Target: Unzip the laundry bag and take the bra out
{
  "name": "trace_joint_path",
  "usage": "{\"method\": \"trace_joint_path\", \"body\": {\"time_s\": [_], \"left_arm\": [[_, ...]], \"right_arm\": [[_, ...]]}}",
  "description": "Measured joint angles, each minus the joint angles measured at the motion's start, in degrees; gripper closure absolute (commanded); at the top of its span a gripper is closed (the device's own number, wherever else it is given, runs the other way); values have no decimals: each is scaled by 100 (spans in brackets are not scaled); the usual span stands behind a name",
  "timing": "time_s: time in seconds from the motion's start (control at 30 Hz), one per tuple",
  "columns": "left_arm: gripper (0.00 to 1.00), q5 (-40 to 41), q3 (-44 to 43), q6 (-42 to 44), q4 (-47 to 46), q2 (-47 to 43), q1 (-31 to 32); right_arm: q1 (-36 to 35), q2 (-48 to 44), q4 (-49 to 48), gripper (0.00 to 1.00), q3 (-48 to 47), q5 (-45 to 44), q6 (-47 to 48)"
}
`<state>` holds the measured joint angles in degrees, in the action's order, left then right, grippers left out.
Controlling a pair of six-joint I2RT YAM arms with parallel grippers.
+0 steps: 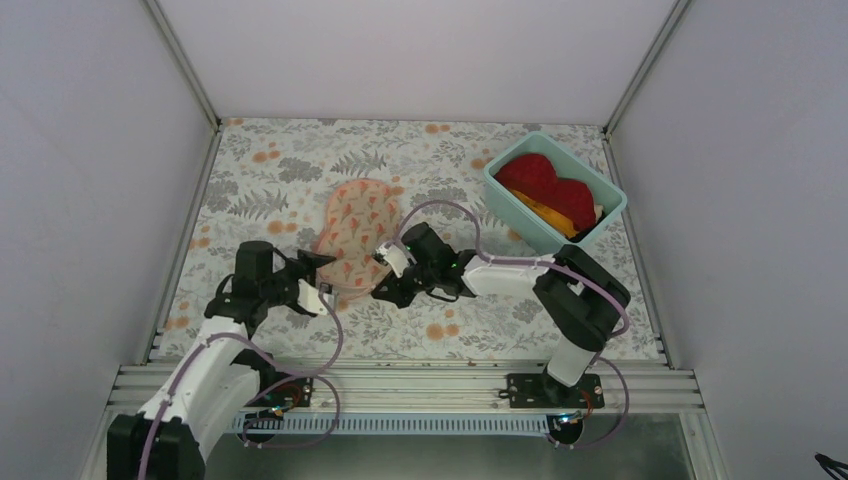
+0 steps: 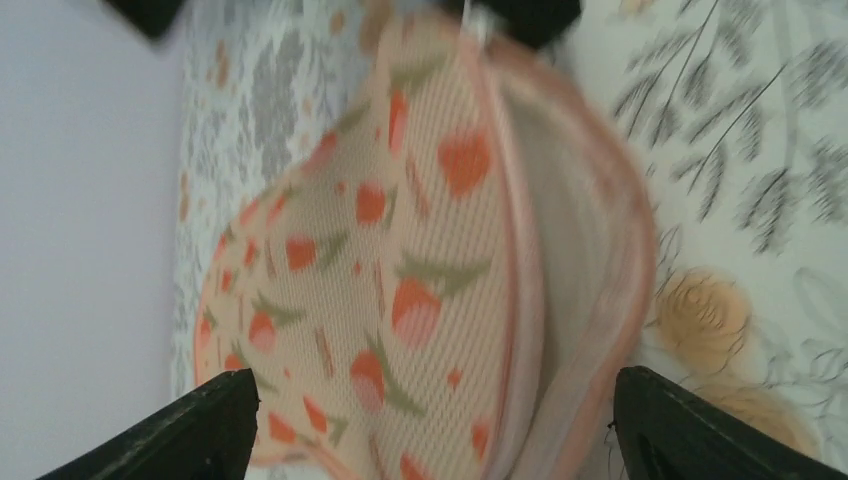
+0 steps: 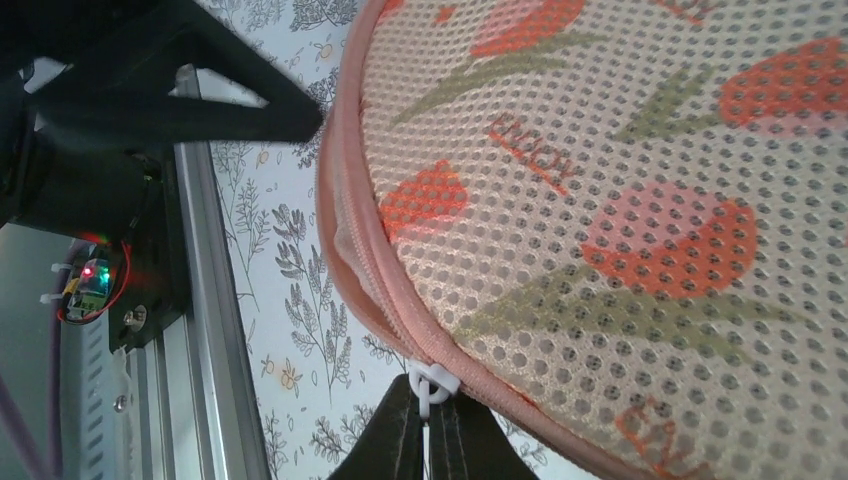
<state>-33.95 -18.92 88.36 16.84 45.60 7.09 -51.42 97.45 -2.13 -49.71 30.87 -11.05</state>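
Observation:
The peach-pink mesh laundry bag (image 1: 355, 225) with red-orange flower print lies on the table's middle. My right gripper (image 1: 380, 293) is at its near edge, shut on the white zipper pull (image 3: 432, 385). The zipper (image 3: 375, 260) is parted along the bag's near rim. My left gripper (image 1: 325, 280) is open at the bag's near left end; its black fingers (image 2: 215, 425) straddle the bag (image 2: 400, 280), apart from it. The seam gapes pale (image 2: 570, 230). The bra is hidden.
A teal plastic tub (image 1: 554, 187) at the back right holds red and orange cloths. Grey walls enclose the floral table (image 1: 260, 170) on the left, back and right. A metal rail (image 1: 400, 385) runs along the near edge.

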Motion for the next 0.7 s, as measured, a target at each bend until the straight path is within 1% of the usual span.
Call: {"method": "trace_joint_path", "body": {"time_s": [0.07, 0.13, 0.23, 0.3, 0.33, 0.37, 0.43, 0.47, 0.6, 0.7], "left_arm": [[20, -278, -87, 61, 356, -245, 70], [22, -404, -116, -181, 437, -455, 310], [22, -195, -101, -839, 173, -459, 1202], [22, -2, -70, -1316, -98, -214, 1711], [24, 127, -33, -1576, -280, -37, 1884], [29, 210, 9, -1733, -411, 68, 1952], [43, 393, 98, -2015, -643, 201, 2033], [47, 498, 144, -2127, -789, 251, 2052], [62, 859, 234, -2448, -1228, 354, 2079], [68, 977, 245, -2535, -1394, 358, 2083]], "right_arm": [[-37, 146, 0, 96, -127, 48, 0], [-70, 184, -9, 96, -192, 76, 2], [-70, 184, -52, 96, -240, 133, 4], [-70, 184, -70, 96, -245, 157, 4], [-70, 184, -70, 96, -245, 164, 4], [-70, 184, -68, 96, -245, 166, 4], [-72, 184, -70, 96, -245, 166, 2], [-72, 184, -70, 96, -245, 166, 2], [-76, 181, -70, 96, -245, 168, 9], [-79, 181, -57, 96, -245, 170, 33]]}}
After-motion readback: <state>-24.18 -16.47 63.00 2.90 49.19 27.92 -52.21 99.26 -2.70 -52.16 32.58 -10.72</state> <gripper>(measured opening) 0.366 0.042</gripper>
